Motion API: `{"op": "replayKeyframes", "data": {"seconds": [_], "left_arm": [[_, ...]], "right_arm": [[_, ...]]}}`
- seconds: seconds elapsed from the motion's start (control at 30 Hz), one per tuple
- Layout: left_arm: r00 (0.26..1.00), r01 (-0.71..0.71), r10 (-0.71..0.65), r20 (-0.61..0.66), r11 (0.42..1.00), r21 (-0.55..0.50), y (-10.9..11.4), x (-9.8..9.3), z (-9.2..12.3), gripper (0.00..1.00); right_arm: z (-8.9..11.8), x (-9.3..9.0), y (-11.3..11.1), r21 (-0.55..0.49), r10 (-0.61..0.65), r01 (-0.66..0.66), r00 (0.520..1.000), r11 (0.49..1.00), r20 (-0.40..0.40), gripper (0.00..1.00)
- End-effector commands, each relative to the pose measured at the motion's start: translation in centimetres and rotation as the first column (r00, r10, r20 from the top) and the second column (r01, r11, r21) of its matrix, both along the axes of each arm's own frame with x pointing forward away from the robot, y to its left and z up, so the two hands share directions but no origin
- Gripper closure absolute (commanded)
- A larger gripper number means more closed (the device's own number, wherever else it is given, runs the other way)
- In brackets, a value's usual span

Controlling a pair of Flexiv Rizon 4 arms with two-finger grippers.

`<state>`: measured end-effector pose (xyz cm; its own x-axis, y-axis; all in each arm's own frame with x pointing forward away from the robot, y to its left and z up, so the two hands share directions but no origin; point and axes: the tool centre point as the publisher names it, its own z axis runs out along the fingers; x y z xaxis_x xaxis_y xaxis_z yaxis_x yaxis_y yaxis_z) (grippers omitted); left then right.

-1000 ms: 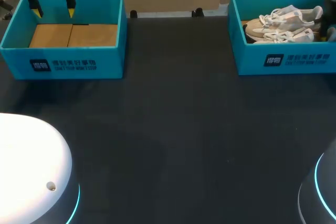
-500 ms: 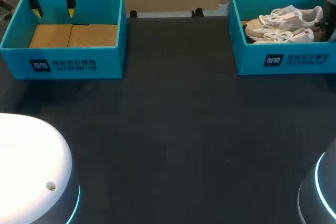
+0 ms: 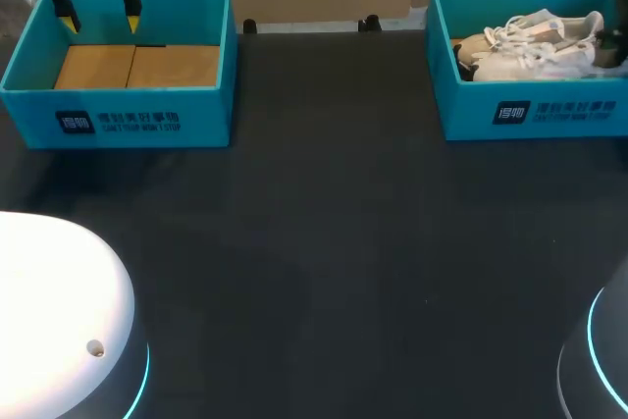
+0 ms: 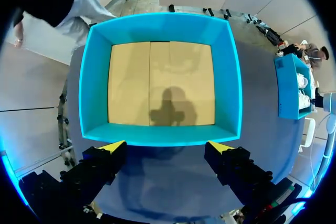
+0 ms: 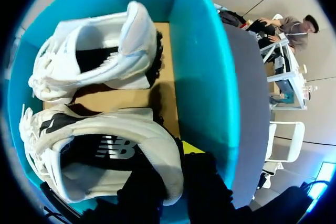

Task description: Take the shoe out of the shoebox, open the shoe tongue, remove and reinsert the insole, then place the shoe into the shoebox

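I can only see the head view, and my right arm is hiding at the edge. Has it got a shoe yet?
Observer: Yes. The right wrist view shows the right gripper with its jaws pinching the heel wall of the near shoe, one inside and one outside.
Operator: Is the other shoe stuck to it?
Observer: No. The far shoe lies apart, with bare shoebox floor showing between them.

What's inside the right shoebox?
The shoebox holds two white shoes on a cardboard floor: the far shoe and the near shoe, its heel clamped by the right gripper. The floor between them is visible.
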<state>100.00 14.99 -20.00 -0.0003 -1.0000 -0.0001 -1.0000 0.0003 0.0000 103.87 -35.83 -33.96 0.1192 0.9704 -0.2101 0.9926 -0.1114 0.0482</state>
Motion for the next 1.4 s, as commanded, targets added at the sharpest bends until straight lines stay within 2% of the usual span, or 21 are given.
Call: {"op": "replayKeyframes", "data": {"seconds": [0.03,0.5,0.73,0.9,1.17,1.4], "left_arm": [[1.000,0.000,0.000,0.000,1.000,0.000,0.0,0.0,0.0,0.00],[1.000,0.000,0.000,0.000,1.000,0.000,0.0,0.0,0.0,0.00],[1.000,0.000,0.000,0.000,1.000,0.000,0.0,0.0,0.0,0.00],[1.000,0.000,0.000,0.000,1.000,0.000,0.0,0.0,0.0,0.00],[1.000,0.000,0.000,0.000,1.000,0.000,0.0,0.0,0.0,0.00],[1.000,0.000,0.000,0.000,1.000,0.000,0.0,0.0,0.0,0.00]], "right_arm": [[3.3,-1.0,0.6,-0.039,0.005,-0.004,1.000,0.999,0.012,1.00],[11.3,-0.8,2.4,-0.064,-0.019,0.023,0.997,0.998,0.068,1.00],[13.7,-0.5,3.6,-0.095,-0.040,0.047,0.996,0.994,0.074,1.00],[14.4,-0.8,4.4,-0.081,-0.076,0.082,0.994,0.993,0.076,1.00],[16.1,-3.2,7.4,-0.089,-0.116,0.125,0.989,0.988,0.095,1.00],[17.1,-7.0,11.4,-0.102,-0.132,0.144,0.985,0.984,0.113,1.00]]}}
